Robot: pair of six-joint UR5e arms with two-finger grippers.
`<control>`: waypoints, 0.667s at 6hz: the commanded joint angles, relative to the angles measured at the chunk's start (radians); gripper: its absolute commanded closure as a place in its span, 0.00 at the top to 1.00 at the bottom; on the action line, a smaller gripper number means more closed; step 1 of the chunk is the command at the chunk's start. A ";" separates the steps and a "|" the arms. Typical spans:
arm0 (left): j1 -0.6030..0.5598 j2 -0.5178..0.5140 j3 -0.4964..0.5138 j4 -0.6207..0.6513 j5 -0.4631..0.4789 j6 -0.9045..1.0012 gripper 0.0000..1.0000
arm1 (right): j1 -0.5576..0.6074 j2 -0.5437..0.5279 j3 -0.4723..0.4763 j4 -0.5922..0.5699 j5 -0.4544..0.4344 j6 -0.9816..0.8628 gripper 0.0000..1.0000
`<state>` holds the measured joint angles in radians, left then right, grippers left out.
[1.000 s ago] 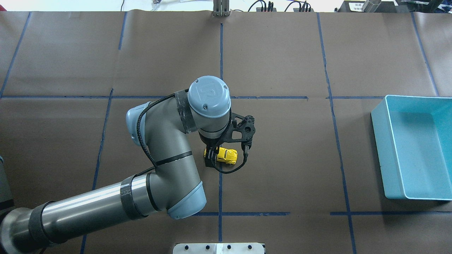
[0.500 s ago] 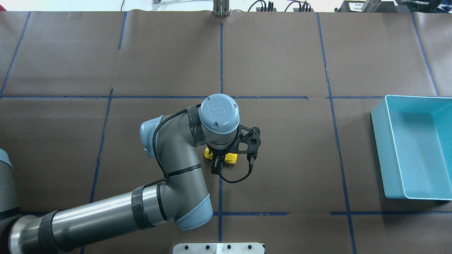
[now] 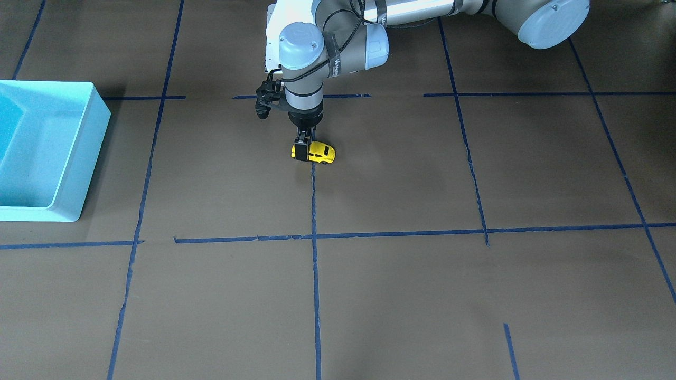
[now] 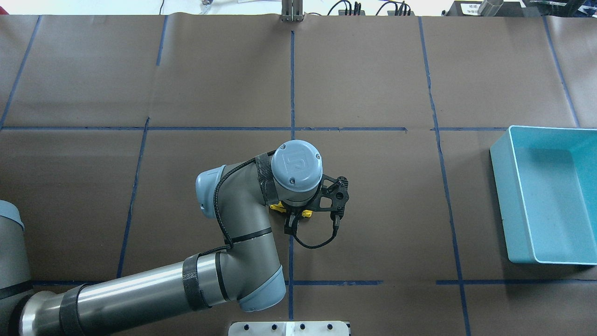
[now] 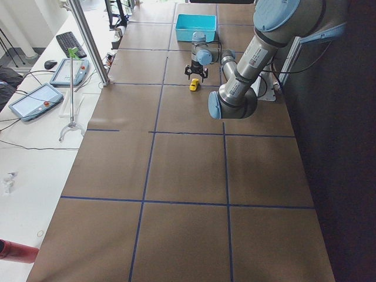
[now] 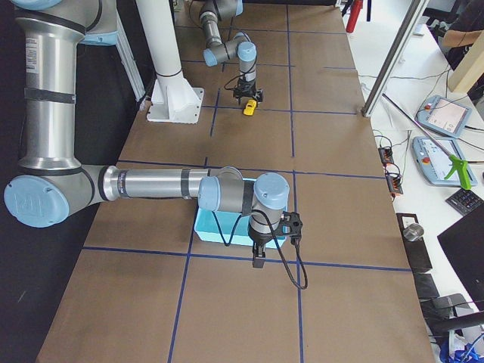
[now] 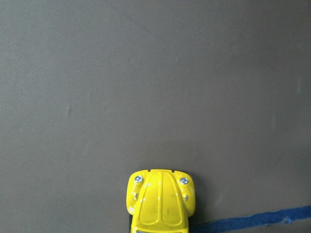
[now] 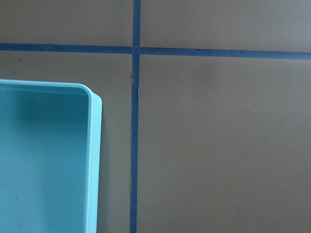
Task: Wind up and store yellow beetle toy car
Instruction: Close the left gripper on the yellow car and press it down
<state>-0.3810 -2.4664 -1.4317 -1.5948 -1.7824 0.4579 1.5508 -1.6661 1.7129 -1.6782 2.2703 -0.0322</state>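
Car (image 3: pixel 316 153): yellow, upright on its wheels on the brown paper of the table (image 3: pixel 401 174), near the middle of the work area. It lies lengthwise across the front-facing view. A blue tape line (image 3: pixel 312 200) runs under it. In the overhead view most of the body is hidden under the wrist, and only yellow slivers show at either side. The left wrist camera shows the rounded bonnet and two headlights at the bottom centre of its frame, with tape at the lower right.

Left gripper (image 3: pixel 302 151): pointing straight down over one end of the car. One black finger (image 3: pixel 300 150) stands in front of the body on the operators' side, low against the paper. The other finger is behind the car in the front-facing view. The car sits between the fingers, but they are wide open and do not press on it. No fingers appear in the left wrist view. A black cable (image 4: pixel 313 242) loops from the wrist beside the car.

Bin (image 4: pixel 501 200): teal, open-topped, well apart from the car, toward the robot's right end of the table. Its interior shows no contents.

Right gripper (image 6: pixel 259 261): seen only in the right side view, hanging beside the bin. Its opening cannot be judged from there. The right wrist camera looks down on a rounded corner of the bin and crossing tape lines.
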 commanded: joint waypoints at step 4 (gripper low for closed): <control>0.001 -0.032 0.066 -0.033 0.000 0.016 0.89 | 0.000 -0.004 0.001 0.000 0.000 0.001 1.00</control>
<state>-0.3804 -2.4968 -1.3667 -1.6270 -1.7821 0.4697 1.5508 -1.6703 1.7134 -1.6782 2.2703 -0.0318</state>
